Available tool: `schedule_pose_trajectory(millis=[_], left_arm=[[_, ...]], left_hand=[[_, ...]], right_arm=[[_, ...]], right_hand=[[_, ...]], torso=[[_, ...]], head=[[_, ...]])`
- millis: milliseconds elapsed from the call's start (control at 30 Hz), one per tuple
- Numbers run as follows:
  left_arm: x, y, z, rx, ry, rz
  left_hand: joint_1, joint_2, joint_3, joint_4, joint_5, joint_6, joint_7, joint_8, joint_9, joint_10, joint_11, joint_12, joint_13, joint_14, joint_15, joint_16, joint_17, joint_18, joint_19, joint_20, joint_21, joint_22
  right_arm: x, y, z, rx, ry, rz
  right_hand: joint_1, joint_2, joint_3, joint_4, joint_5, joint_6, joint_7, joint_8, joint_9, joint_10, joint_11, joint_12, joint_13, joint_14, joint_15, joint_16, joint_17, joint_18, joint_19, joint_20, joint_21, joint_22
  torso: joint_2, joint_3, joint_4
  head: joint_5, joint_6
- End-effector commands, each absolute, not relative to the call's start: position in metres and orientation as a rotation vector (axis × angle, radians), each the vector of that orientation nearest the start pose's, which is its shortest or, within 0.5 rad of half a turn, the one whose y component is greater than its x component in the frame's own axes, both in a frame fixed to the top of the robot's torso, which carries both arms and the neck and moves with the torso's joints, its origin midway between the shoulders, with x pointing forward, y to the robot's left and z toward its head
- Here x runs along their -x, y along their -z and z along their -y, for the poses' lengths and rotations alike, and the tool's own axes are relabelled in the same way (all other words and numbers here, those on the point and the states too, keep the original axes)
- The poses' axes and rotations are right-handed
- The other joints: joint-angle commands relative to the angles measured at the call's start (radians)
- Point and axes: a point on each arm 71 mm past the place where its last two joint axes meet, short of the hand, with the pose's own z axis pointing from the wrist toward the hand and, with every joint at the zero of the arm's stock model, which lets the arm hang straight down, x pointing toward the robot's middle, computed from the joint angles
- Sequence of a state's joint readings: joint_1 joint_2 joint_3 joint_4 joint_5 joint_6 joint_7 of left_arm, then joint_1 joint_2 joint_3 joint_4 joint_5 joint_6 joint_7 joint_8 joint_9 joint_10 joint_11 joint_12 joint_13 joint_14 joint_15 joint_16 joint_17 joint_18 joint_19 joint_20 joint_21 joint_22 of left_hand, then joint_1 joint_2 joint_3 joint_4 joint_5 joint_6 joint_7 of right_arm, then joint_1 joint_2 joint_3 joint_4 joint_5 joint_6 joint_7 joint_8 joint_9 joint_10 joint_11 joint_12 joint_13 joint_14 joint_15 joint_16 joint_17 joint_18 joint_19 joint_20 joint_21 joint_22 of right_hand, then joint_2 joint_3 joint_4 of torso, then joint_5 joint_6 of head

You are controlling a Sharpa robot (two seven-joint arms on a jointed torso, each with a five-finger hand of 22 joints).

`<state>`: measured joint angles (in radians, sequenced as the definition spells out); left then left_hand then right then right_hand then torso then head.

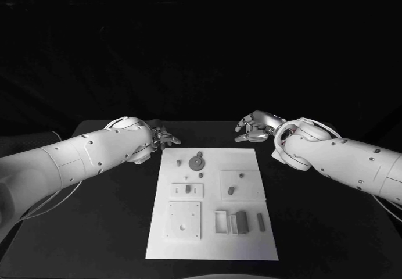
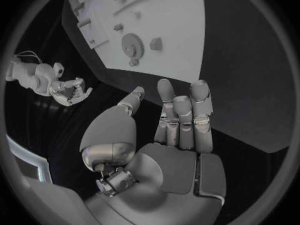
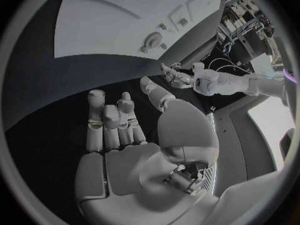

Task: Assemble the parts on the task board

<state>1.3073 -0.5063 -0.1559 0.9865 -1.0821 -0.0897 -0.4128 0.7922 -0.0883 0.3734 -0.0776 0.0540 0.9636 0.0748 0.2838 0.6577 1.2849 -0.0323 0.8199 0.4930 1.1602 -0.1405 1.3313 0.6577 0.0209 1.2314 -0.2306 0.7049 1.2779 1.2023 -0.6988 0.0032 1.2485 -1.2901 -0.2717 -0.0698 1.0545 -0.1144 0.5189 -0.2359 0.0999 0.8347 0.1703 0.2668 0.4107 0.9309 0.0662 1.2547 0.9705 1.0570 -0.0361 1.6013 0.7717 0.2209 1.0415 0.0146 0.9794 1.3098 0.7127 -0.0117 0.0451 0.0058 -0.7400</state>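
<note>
Task board point(image 1: 212, 204) lying flat at the middle of the black counter point(image 1: 109, 221), long side running away from the robot. Parts spread across it, none in hand: a gear point(image 1: 197, 161) near the far end, a small peg point(image 1: 230, 190) on a raised square plate right of centre, a dark block point(image 1: 242, 221) in the tray group near the close right corner, a plain square plate point(image 1: 183, 220) at the close left. Whether any part already sits in its final seat: cannot tell at this scale. Judged early in the assembly, with most or all of the fitting left.

Left hand point(image 1: 161, 138) poised over bare counter just beyond the board's far left corner, fingers point(image 2: 181, 116) extended and slightly apart, nothing held. Right hand point(image 1: 257, 128) poised beyond the far right corner, fingers point(image 3: 112, 120) likewise loosely spread, palm empty. Neither hand touching board or parts.

Head view: gives full board layout and both arms flanking it. Left wrist view: gives the empty palm close up, the gear's teeth and the other hand across the counter. Right wrist view: confirms the second empty palm, with the board seen from its far end.
</note>
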Motion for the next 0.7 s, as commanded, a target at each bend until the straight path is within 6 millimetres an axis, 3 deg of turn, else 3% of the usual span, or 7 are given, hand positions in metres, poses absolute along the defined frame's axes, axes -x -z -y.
schedule_pose_trajectory(millis=[33,267,700], left_arm=[[-0.579,0.219,-0.209,0.192,0.115,-2.109],[-0.582,0.222,-0.202,0.162,0.096,-2.128],[-0.582,0.23,-0.188,0.141,0.123,-2.148]], left_hand=[[-0.021,0.007,-0.022,0.01,-0.005,0.018,-0.003,0.006,-0.001,0.003,-0.011,0.012,0.012,0.002,-0.01,0.012,0.008,0.076,0.007,-0.006,0.01,0.009],[-0.043,0.021,-0.055,0.031,-0.005,0.047,-0.015,0.01,-0.006,0.01,-0.022,0.03,0.031,0.009,-0.021,0.031,0.02,0.075,0.015,-0.01,0.028,0.027],[-0.057,0.056,-0.085,0.068,-0.005,0.063,-0.019,0.006,-0.015,0.008,-0.026,0.035,0.044,0.007,-0.025,0.037,0.026,0.074,0.013,-0.013,0.035,0.04]], right_arm=[[-0.54,0.19,0.208,-0.042,-0.643,-1.717],[-0.54,0.191,0.207,-0.042,-0.645,-1.719],[-0.54,0.191,0.204,-0.039,-0.65,-1.721]], right_hand=[[-0.009,-0.001,-0.001,0.008,0.004,0.0,0.007,-0.003,-0.001,-0.006,0.0,0.004,-0.002,0.002,-0.003,-0.006,0.002,0.041,-0.003,-0.007,-0.005,0.009],[-0.009,-0.001,0.0,0.008,0.004,0.0,0.007,-0.003,-0.001,-0.007,0.0,0.004,-0.002,0.002,-0.003,-0.006,0.002,0.041,-0.003,-0.007,-0.005,0.009],[-0.009,0.0,0.0,0.008,0.004,0.0,0.007,-0.003,-0.001,-0.007,0.0,0.005,-0.002,0.002,-0.003,-0.006,0.002,0.041,-0.003,-0.007,-0.006,0.009]], torso=[[0.0,0.0002,0.0006],[0.0,-0.0013,-0.0011],[0.0,-0.0002,-0.0005]], head=[[0.002,0.002],[0.001,0.0],[-0.001,-0.004]])
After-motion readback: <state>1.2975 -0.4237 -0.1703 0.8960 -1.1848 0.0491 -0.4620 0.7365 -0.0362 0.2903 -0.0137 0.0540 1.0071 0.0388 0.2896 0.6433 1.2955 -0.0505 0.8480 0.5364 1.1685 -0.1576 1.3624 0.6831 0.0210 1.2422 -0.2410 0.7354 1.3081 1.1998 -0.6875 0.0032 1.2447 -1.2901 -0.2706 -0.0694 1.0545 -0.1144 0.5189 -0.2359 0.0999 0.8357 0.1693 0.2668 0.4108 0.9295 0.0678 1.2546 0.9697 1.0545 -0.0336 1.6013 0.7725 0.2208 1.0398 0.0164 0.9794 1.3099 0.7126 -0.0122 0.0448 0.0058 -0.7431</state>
